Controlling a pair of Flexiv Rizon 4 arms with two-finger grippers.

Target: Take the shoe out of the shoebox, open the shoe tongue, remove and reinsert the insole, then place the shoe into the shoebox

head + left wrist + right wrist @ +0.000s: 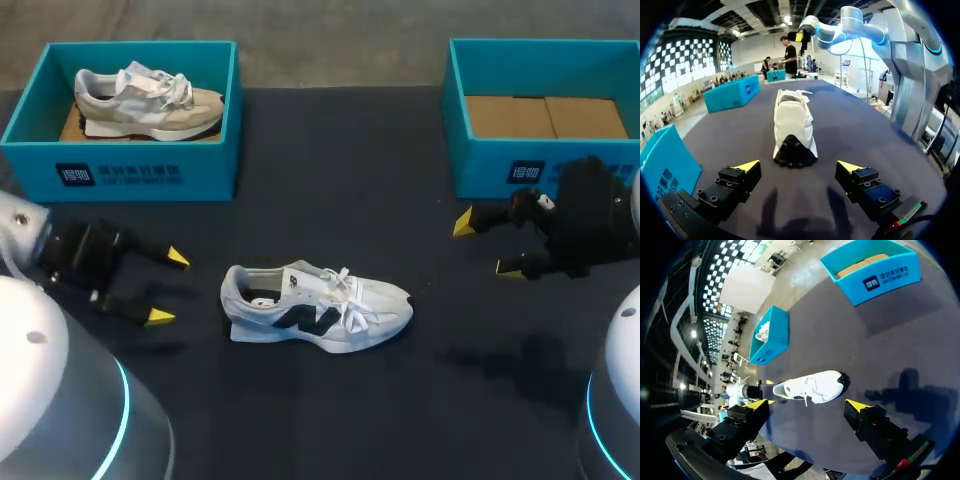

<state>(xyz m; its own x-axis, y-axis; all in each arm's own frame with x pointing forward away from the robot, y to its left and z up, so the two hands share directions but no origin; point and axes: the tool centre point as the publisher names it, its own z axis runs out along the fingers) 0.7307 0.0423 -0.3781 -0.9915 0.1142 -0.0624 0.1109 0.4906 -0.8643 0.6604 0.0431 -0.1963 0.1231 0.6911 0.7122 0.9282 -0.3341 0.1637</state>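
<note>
White shoe (315,305) stands upright on its sole on the dark tabletop (330,420), near the middle, outside both boxes. Long axis runs side to side across the head view: toe toward the right arm's side, heel toward the left. Laces tied, black patch on the side facing the camera.

Left gripper (168,288) sits low, well apart from the heel, fingers spread wide with nothing between them. In the left wrist view the shoe lies straight ahead of it, black heel end nearest, toe pointing away.

Right gripper (487,246) is beyond the toe end, just in front of the right shoebox (480,170), fingers likewise spread and holding nothing. From its wrist view the shoe lies ahead, broadside to the fingers.

Right shoebox is teal, open-topped, with only a brown cardboard liner (545,115) showing inside.

Left shoebox (130,170), same teal, sits at the far left corner. It holds a beige shoe (150,100) on its sole, toe toward the right.
</note>
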